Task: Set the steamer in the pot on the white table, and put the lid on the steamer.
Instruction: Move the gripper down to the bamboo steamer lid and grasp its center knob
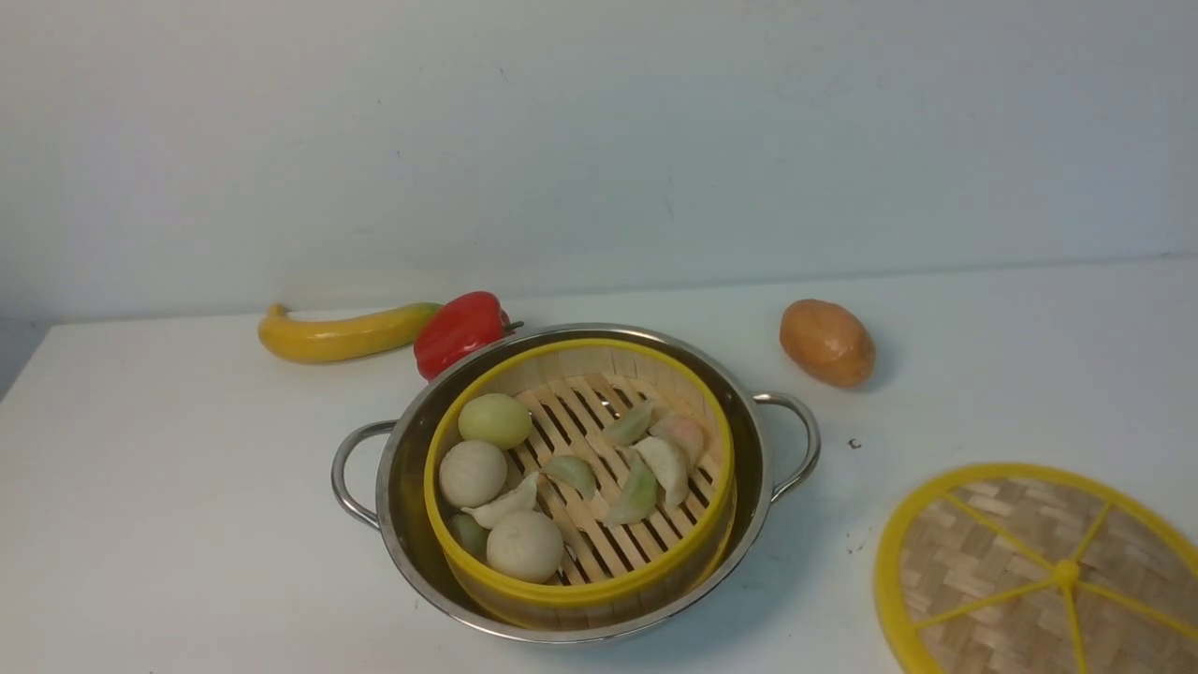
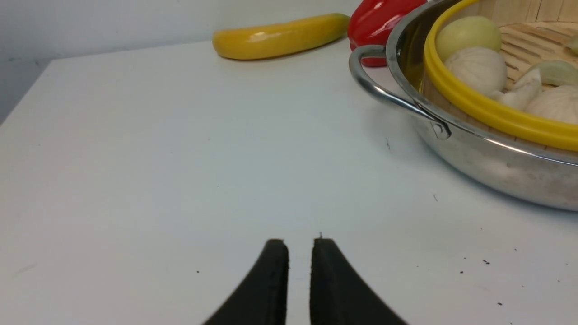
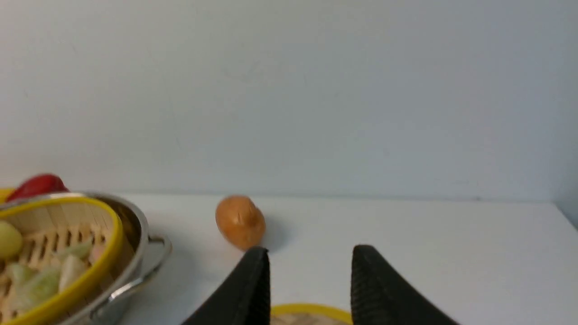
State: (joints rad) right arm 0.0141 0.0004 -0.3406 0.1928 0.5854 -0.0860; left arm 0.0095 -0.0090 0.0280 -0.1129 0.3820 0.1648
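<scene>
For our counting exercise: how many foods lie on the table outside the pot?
3: banana and red pepper behind the pot on its left, potato behind on its right. The pot may hide others.

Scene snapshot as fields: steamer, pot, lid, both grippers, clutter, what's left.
steamer: in pot, holds buns and dumplings, uncovered
pot: on table, mid-scene
lid: flat on table, right of pot, not touching it
left gripper: narrow gap, empty, left of pot
right gripper: open, empty, high above the table
clutter: banana and pepper behind pot; potato behind right
left to do: lid onto steamer
</scene>
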